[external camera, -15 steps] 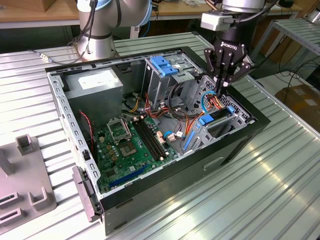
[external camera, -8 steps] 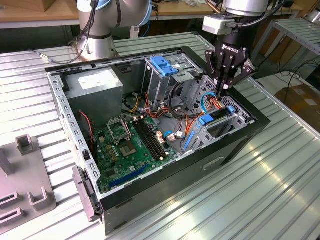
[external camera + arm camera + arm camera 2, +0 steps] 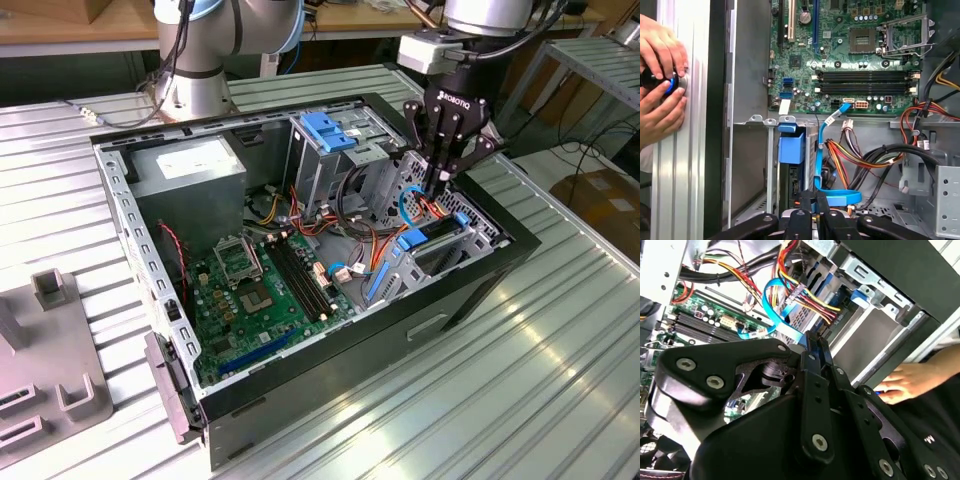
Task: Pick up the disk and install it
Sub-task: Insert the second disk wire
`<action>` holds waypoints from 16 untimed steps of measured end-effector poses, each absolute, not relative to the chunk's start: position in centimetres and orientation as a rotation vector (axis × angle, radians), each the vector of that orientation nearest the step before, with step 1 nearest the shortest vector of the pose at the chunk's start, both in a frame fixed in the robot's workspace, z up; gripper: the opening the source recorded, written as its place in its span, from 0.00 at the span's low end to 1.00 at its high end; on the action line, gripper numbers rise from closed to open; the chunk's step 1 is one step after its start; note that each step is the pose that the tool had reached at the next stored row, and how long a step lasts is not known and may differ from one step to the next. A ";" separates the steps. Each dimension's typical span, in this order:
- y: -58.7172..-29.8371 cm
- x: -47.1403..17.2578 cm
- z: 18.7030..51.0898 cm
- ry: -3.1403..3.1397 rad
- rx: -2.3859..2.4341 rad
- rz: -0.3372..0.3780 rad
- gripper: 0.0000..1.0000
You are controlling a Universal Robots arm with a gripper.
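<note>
The disk [image 3: 438,229] stands on edge in the low drive bay at the open case's corner, on the exterior view's right. It is a dark strip with a bright blue rail [image 3: 411,240] along it. In the first wrist view the blue rail [image 3: 791,148] sits over the dark disk body [image 3: 791,181]. My gripper [image 3: 440,192] hangs straight down just over the bay. Its black fingers are nearly closed in both wrist views, most likely with something thin held between them [image 3: 815,340] [image 3: 812,202]. Whether the tips touch the disk is hidden.
A light blue flat cable [image 3: 820,165] and bundled power wires [image 3: 385,235] loop beside the fingers. The tall drive cage with a blue latch [image 3: 325,130] stands behind. A person's hands [image 3: 660,65] hold a knob on the table beside the case [image 3: 480,290]. A grey fixture [image 3: 50,350] lies on the exterior view's left.
</note>
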State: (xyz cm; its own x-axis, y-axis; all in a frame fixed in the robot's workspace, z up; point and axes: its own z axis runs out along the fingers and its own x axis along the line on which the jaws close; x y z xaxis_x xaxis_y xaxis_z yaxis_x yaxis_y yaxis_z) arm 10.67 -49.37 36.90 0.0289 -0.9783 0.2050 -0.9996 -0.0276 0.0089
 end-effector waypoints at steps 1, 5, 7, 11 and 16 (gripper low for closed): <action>-49.5 10.7 36.9 -2.086 2.147 0.201 0.16; -50.5 10.7 36.9 -2.117 2.178 0.146 0.16; -51.5 10.7 36.8 -2.128 2.190 0.126 0.16; -53.1 10.7 36.5 -2.140 2.201 0.108 0.16; -53.9 10.2 36.1 -2.152 2.211 0.122 0.16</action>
